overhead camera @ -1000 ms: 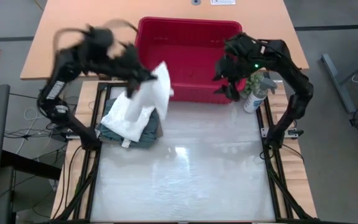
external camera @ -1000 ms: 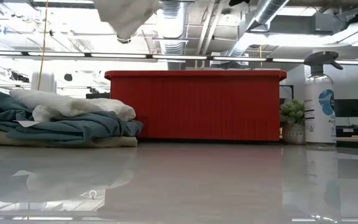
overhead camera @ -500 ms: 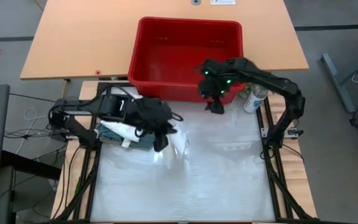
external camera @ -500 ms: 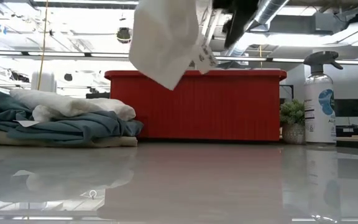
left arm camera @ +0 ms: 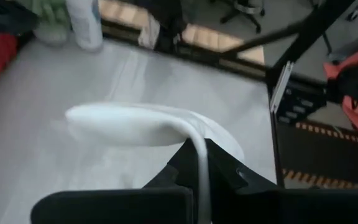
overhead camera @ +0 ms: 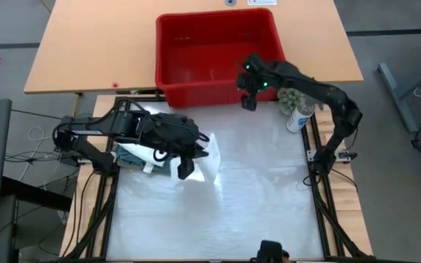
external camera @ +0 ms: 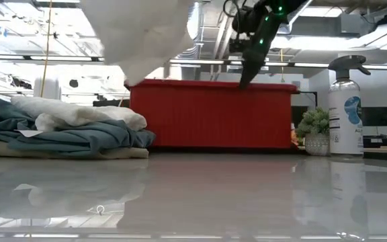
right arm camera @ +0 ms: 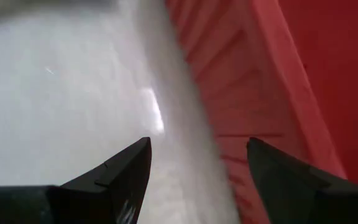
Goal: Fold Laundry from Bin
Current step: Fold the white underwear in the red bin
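Note:
My left gripper [overhead camera: 186, 168] is shut on a white garment [overhead camera: 208, 155] over the table's middle left. The garment hangs high in the low view [external camera: 140, 37], clear of the table. The rest of the laundry, a teal-green garment [external camera: 72, 138] with white cloth [external camera: 79, 113] on it and beige cloth beneath, lies piled at the table's left [overhead camera: 134, 155]. The red bin [overhead camera: 218, 55] stands at the far side. My right gripper [overhead camera: 248, 102] is open at the bin's near wall. My left gripper pinches a fold of the white garment [left arm camera: 199, 163] between its two fingers, coming slanting down from the table's left. The cloth bulges out ahead of the fingers [left arm camera: 135, 124] and hangs lifted clear of the table. My right gripper, pointing steeply down from the table's right, has one finger [right arm camera: 291, 180] against the outer face of the bin's near wall [right arm camera: 253, 93], by the rim [external camera: 242, 83]. The other finger [right arm camera: 114, 180] stands over the bare table. The bin rests on the table.
A spray bottle [external camera: 347, 107] and a small potted plant [external camera: 316, 131] stand at the far right, beside the bin's right end [overhead camera: 297, 109]. The glossy table surface [overhead camera: 254, 197] between the arms and the near edge is bare.
My left gripper has swung from beside the bin toward the table's middle and down, carrying the white garment clear of the pile. My right gripper has come down to the bin's near wall, then gone toward the far edge. The bin has slid toward the far edge.

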